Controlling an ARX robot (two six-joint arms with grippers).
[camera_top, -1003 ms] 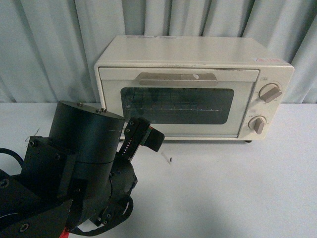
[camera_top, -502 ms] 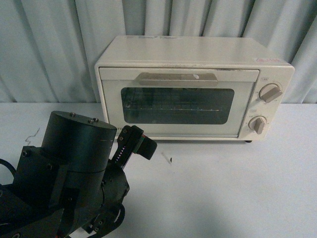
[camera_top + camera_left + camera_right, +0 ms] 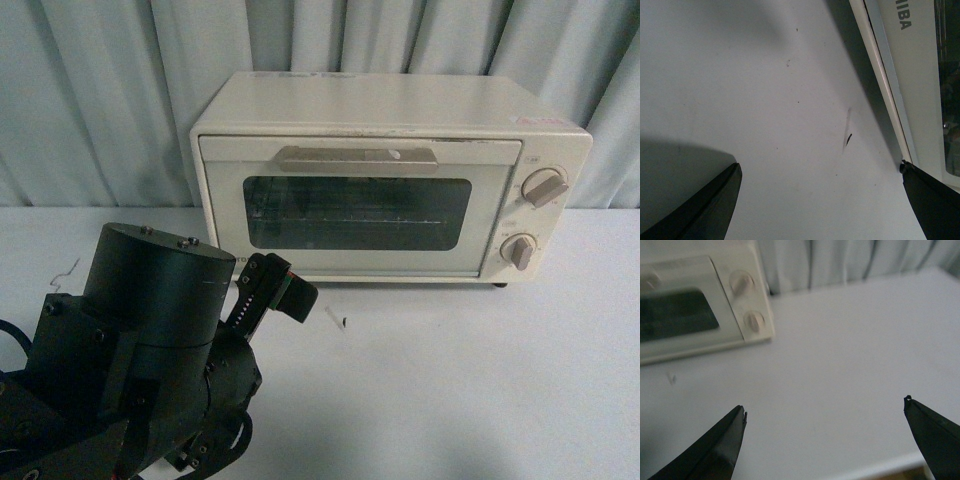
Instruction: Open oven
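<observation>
Cream-white boxy toaster oven (image 3: 400, 110) w/ dark glass door is sitting shut at back of white table (image 3: 480, 380). Left gripper (image 3: 820, 167) is hovering low nr its front-left corner, seemingly not touching, jaws apart. Right gripper (image 3: 825, 407) is also spread, empty. Risk: flat grey-beige handle (image 3: 358, 158) is sitting higher, so a low approach could be shoving the oven back.

grey curtain (image 3: 100, 90) behind white table (image 3: 480, 380); small dark speck (image 3: 345, 322) on it.
</observation>
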